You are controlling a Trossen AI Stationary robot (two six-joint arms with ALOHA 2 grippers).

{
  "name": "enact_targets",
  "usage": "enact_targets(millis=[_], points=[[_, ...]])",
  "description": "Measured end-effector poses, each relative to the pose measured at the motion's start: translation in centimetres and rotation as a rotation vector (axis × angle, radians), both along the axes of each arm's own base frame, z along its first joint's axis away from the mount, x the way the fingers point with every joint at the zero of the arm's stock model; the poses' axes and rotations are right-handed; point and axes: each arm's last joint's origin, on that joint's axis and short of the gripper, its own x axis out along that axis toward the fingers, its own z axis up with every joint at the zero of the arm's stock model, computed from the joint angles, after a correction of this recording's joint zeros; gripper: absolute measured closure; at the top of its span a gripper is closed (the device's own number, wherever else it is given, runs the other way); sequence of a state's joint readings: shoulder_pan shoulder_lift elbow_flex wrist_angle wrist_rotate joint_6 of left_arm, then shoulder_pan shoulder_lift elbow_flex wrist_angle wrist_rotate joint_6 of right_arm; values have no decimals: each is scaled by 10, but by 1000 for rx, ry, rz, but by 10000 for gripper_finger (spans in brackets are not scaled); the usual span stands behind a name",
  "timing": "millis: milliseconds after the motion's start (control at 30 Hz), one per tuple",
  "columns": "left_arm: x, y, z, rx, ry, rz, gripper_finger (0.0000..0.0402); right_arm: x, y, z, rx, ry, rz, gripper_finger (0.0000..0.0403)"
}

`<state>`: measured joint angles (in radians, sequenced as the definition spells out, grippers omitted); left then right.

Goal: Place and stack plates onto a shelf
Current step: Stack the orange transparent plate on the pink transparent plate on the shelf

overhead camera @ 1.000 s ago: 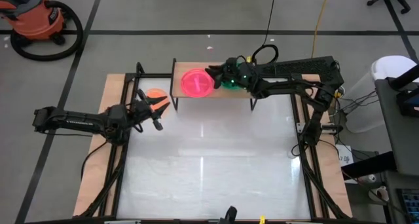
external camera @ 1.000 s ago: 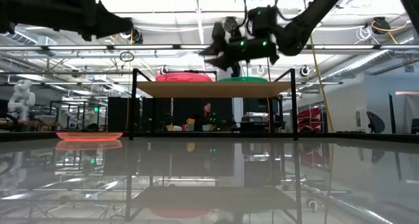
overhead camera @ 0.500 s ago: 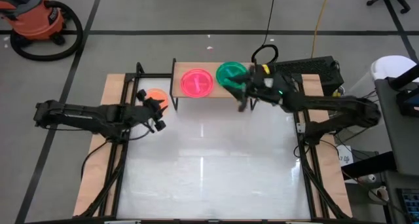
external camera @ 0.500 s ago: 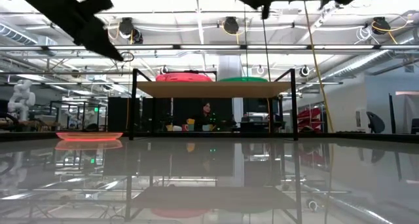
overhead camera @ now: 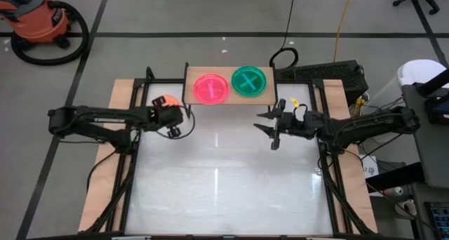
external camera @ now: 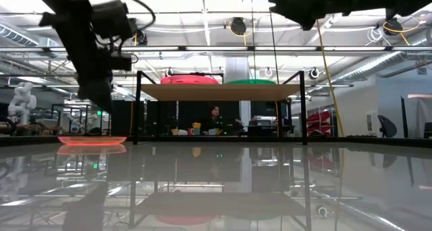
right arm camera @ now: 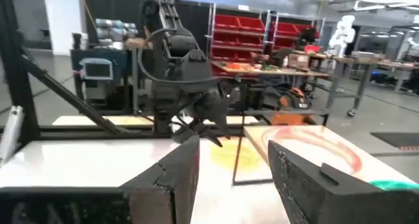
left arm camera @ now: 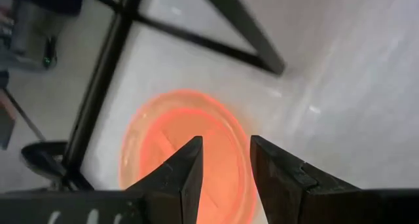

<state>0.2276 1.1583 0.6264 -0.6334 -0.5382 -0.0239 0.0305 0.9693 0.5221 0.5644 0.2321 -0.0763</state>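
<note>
The orange plate [left arm camera: 186,158] lies flat on the table [overhead camera: 224,184], left of the shelf [overhead camera: 228,85], where pink [overhead camera: 211,88] and green [overhead camera: 249,80] plates already sit. It looks light, thin and slick, so I'd pinch its rim. My left tool [left arm camera: 226,160] hangs above it, fingers slightly parted, empty. My right tool [overhead camera: 272,128] waits open, empty, near the shelf.
</note>
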Motion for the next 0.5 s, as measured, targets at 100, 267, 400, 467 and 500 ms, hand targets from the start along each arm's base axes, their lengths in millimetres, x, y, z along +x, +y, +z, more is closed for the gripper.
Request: enact_targets(millis=[100, 267, 400, 467, 500], points=[[1, 8, -10, -56, 34, 27, 268, 1, 1, -3, 3, 12, -1, 241], [-4, 18, -34, -123, 100, 72, 268, 1, 1, -2, 10, 2, 0, 241], [-12, 22, -50, -129, 104, 111, 268, 1, 1, -2, 10, -3, 2, 241], [-14, 22, -56, -135, 92, 112, 268, 1, 1, -2, 9, -4, 2, 241], [-15, 22, -58, -140, 85, 112, 268, 1, 1, -2, 9, -5, 2, 241]])
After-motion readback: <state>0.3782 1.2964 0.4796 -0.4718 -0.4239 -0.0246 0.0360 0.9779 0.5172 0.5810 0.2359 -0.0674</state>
